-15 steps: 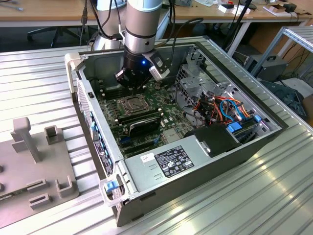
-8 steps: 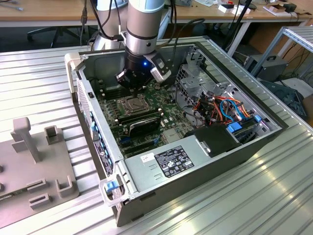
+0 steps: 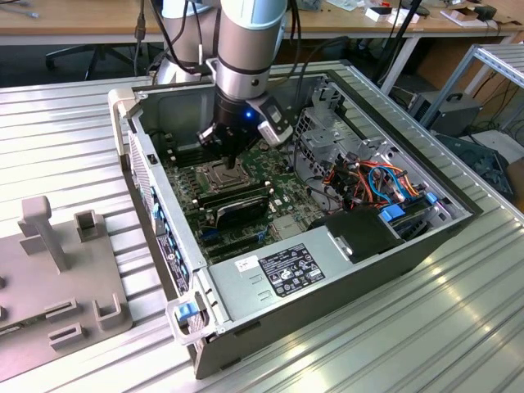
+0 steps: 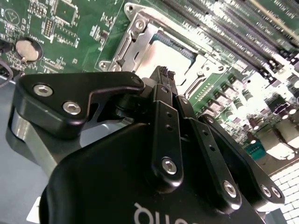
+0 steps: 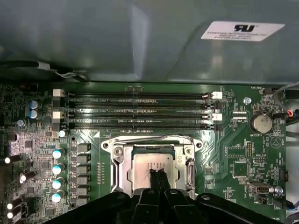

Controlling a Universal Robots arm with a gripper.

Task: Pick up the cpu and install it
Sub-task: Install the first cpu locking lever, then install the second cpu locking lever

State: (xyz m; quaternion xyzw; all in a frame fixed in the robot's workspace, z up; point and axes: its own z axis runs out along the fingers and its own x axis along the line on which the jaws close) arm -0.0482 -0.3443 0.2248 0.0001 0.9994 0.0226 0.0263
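Over the socket, inside the open computer case [image 3: 458, 214].

At the exterior view's left, a grey fixture block [image 3: 57, 286] on the ribbed surface [image 3: 458, 327]; toward the centre, gripper [image 5: 157, 173] lowered over the motherboard [image 5: 233, 154]. In the first wrist view, jaws pressed together, tips on or just above the cpu [image 5: 148, 164], which lies flat within the socket frame [image 5: 117, 158]. Seemingly placed already; judged late in the task, frame not yet visibly closed over the chip.
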